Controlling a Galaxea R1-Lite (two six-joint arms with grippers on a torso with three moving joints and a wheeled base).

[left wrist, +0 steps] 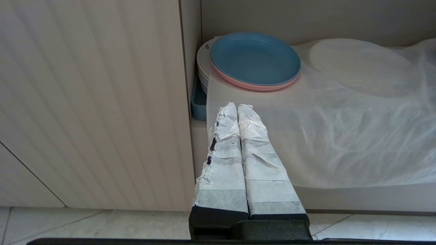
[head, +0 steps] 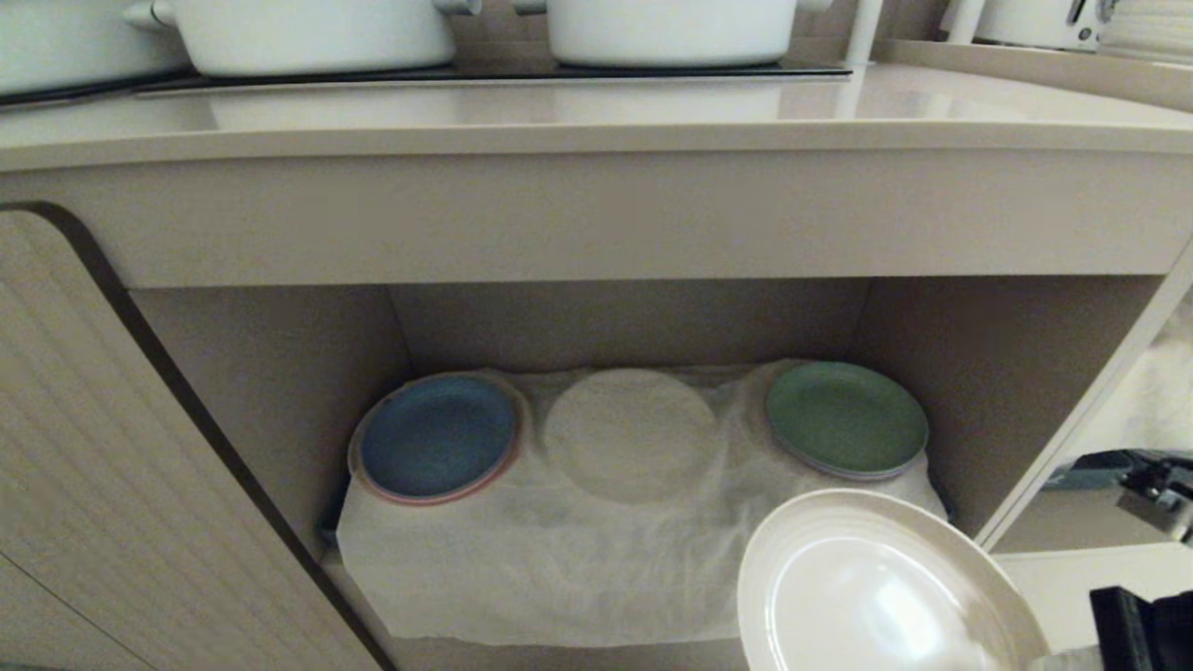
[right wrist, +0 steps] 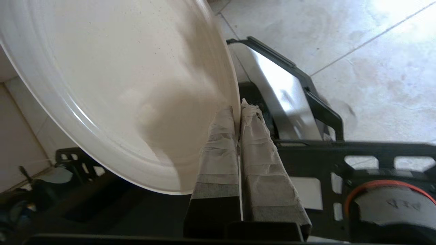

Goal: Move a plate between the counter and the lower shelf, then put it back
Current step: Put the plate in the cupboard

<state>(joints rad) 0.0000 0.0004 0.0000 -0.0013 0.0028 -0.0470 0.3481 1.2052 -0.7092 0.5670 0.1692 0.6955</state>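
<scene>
Plate hangs nearest the camera in the head view, low and to the right, out in front of the shelf and clear of its cloth. The right gripper has it by the rim: in the right wrist view one taped finger lies on the plate's inner face and the other on its underside, jaws pressed nearly together with only the thin rim pinched between them. From that grip the rest of the plate spreads away past the fingertips. It is tilted, not flat, its hollow face turned up and toward the head camera, its far edge raised toward the shelf opening; being round, it has no long axis to speak of. Below it in the wrist view lie the robot's dark base and tiled floor.

The left gripper hovers idle before the shelf's left corner, its taped fingers closed flat against each other on nothing, pointing toward the blue plate.

Farther in, on the cloth, sit the blue plate at left on a stack, a round cloth-covered bump in the middle, and a green plate at right. Above is the counter, with three white pots on its hob at the back.
</scene>
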